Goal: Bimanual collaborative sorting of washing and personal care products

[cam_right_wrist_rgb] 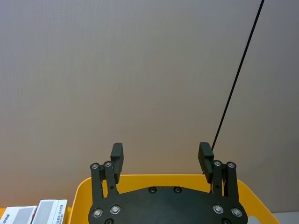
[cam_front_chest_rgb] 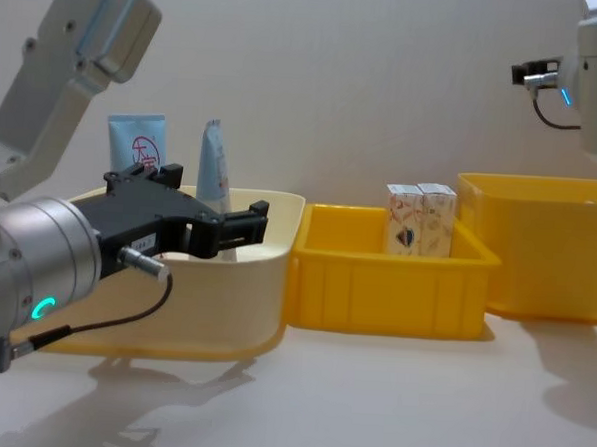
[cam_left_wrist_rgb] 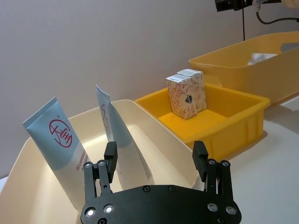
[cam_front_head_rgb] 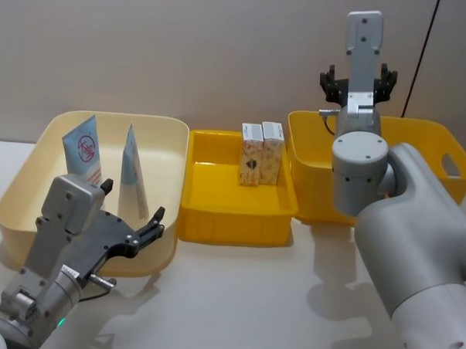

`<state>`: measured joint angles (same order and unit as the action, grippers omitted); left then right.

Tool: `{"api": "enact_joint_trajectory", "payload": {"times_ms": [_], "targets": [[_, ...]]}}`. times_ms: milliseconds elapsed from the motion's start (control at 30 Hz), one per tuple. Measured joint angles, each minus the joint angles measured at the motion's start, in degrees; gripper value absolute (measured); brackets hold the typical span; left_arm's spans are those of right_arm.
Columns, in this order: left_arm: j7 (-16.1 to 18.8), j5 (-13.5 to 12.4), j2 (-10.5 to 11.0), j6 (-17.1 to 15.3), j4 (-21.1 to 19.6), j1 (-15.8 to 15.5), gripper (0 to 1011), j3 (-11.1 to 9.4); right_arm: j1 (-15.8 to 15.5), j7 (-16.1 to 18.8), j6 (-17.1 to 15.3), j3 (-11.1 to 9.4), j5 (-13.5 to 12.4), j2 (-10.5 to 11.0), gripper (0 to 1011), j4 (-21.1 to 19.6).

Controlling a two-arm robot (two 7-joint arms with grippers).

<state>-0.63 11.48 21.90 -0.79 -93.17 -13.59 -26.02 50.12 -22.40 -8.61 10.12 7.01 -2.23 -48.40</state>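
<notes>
Left claw point(cam_front_head_rgb: 133, 201) at 7 o'clock raised above the surface point(cam_front_head_rgb: 251, 299), fingers apart, empty, by the near rim of the cream bin point(cam_front_head_rgb: 32, 162). Inside the bin, at the claw's 12 o'clock: logo tube point(cam_front_head_rgb: 84, 148) and edge-on tube point(cam_front_head_rgb: 132, 176), both upright. Right claw point(cam_front_head_rgb: 359, 76) at 1 o'clock, raised above the deep yellow bin point(cam_front_head_rgb: 428, 140), fingers apart, empty. Cartons point(cam_front_head_rgb: 252, 154) upright, side by side, touching, at the 12 o'clock end of the middle yellow tray point(cam_front_head_rgb: 231, 225).

Two tubes point(cam_front_head_rgb: 85, 149) lean in cream bin point(cam_front_head_rgb: 28, 177); cartons point(cam_front_head_rgb: 261, 152) (paired) in yellow tray point(cam_front_head_rgb: 231, 227).
</notes>
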Motion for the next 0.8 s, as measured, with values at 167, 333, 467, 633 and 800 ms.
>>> {"api": "enact_joint_trajectory", "payload": {"times_ms": [167,333,467,633,800], "targets": [[-0.02,-0.01,0.00,-0.08,-0.01,0.00,1003,0.01,0.25,-0.27,0.32,0.02,0.13,-0.14,1001,0.76],[-0.16,-0.26,0.08,-1.07,-0.12,-0.47,1003,0.03,0.52,-0.44,0.58,0.05,0.22,-0.22,1001,1.31],[-0.62,-0.73,0.28,-2.54,-0.10,-1.55,1003,-0.04,0.61,-0.52,0.73,0.06,0.28,-0.28,1001,1.60],[-1.87,-1.39,0.36,-4.95,1.13,-4.09,1003,-0.36,0.73,-0.66,0.82,0.06,0.32,-0.30,1001,1.86],[-3.32,-1.75,0.07,-6.61,3.02,-6.61,1003,-0.67,0.79,-0.70,0.90,0.06,0.36,-0.33,1001,2.02]]}}
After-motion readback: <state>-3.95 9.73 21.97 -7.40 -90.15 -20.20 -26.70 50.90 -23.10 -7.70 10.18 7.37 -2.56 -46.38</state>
